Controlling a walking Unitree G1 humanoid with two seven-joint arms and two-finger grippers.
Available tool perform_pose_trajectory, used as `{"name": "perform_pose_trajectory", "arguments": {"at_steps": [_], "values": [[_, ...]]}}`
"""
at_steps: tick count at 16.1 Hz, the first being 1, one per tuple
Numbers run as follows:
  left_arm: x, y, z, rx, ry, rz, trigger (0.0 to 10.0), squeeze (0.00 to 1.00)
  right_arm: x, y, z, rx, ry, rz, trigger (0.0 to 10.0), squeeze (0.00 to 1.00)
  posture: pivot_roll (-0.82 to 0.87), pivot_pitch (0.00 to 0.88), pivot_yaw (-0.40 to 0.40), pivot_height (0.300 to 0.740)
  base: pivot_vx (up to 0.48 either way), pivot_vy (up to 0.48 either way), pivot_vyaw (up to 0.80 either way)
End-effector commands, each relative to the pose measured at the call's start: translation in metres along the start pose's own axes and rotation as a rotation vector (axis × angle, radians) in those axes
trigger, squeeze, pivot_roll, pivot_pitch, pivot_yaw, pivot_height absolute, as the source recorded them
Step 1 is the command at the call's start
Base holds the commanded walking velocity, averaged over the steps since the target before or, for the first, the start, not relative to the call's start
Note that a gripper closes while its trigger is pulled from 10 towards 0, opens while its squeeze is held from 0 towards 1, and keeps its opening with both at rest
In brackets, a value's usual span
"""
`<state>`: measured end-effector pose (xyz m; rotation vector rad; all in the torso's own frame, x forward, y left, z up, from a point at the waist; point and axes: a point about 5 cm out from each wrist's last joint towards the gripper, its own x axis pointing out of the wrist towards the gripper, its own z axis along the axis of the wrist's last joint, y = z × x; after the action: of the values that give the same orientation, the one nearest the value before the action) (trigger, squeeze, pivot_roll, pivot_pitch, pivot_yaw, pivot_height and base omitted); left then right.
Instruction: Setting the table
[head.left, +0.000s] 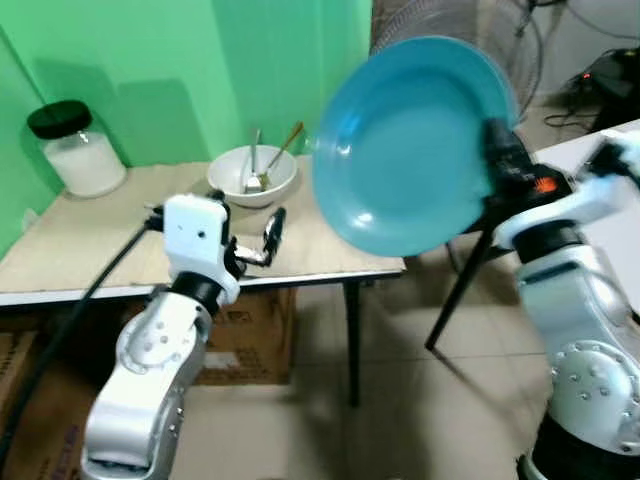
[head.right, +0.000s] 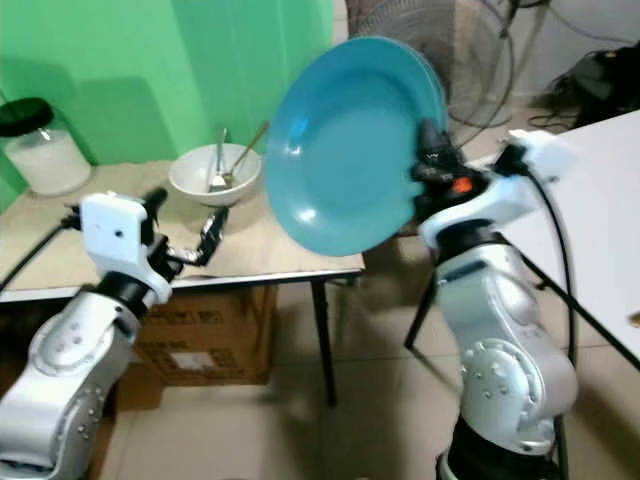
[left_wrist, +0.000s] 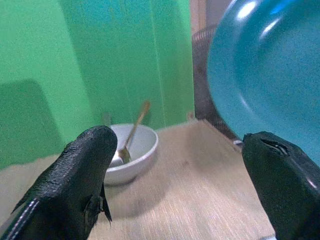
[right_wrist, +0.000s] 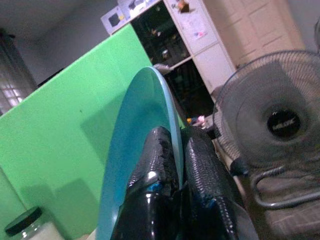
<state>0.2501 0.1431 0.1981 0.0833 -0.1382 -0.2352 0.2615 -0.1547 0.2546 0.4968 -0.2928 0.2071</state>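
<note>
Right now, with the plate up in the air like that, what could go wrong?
1. The right gripper pinches the blue plate only at its rim, tilted almost on edge above the floor; it could slip and drop.
2. The plate's near edge hangs close to the white bowl with its utensils; lowering it could hit them.
3. The open left gripper sits well above the table, possibly in the plate's path.
</note>
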Motion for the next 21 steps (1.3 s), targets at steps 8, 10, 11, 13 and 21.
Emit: {"name": "perform_pose_trajectory", "arguments": {"at_steps": [8,10,11,13,21], "values": [[-0.004,0.007,-0.007,-0.02,0.037,0.05,10.0,0.0,-0.011,0.001,-0.021,-0.064,0.118,0.008,10.0,0.0,-0.09,0.0,0.035,0.74,0.0,0.091,-0.5],[-0.005,0.008,-0.009,-0.018,0.045,0.061,10.0,0.0,-0.016,0.0,-0.03,-0.092,0.17,0.018,10.0,0.0,-0.09,0.0,0.034,0.74,0.0,0.0,0.0],[-0.006,0.008,-0.009,-0.02,0.047,0.063,10.0,0.0,-0.018,0.001,-0.035,-0.098,0.199,0.022,10.0,0.0,-0.09,0.0,0.03,0.74,0.0,0.0,0.0],[-0.007,0.008,-0.01,-0.025,0.051,0.065,10.0,0.0,-0.019,0.001,-0.037,-0.11,0.215,0.028,10.0,0.0,-0.09,0.0,0.028,0.74,0.0,0.0,0.0],[-0.009,0.009,-0.013,-0.031,0.069,0.069,10.0,0.0,-0.023,-0.001,-0.042,-0.126,0.244,0.009,10.0,0.0,-0.09,0.0,0.033,0.74,0.0,0.0,0.0]]}}
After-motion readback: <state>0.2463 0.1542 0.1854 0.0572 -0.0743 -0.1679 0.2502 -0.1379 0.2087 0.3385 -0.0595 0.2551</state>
